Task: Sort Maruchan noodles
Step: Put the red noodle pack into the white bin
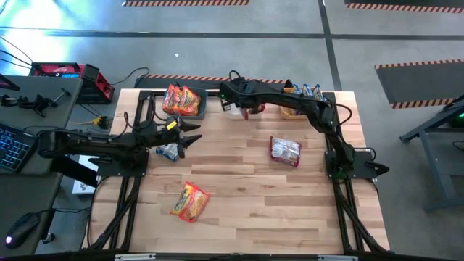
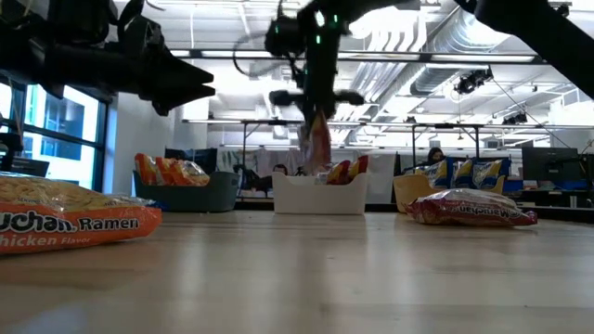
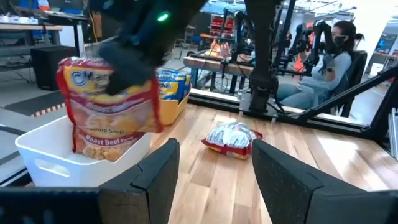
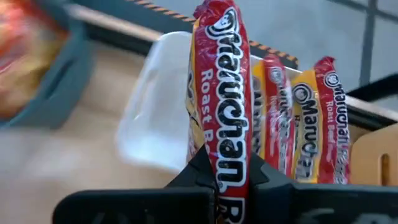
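The right tool (image 4: 227,180) is clamped on a Roast Beef Maruchan packet (image 4: 225,106), hanging it just above the white bin (image 4: 155,106) holding matching packets, while the left tool (image 3: 211,180) waits, fingers apart, over the bench (image 1: 290,210).

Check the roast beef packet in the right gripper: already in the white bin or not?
Not yet in. The right gripper is shut on the roast beef packet, which hangs above the white bin, its lower end near the rim.
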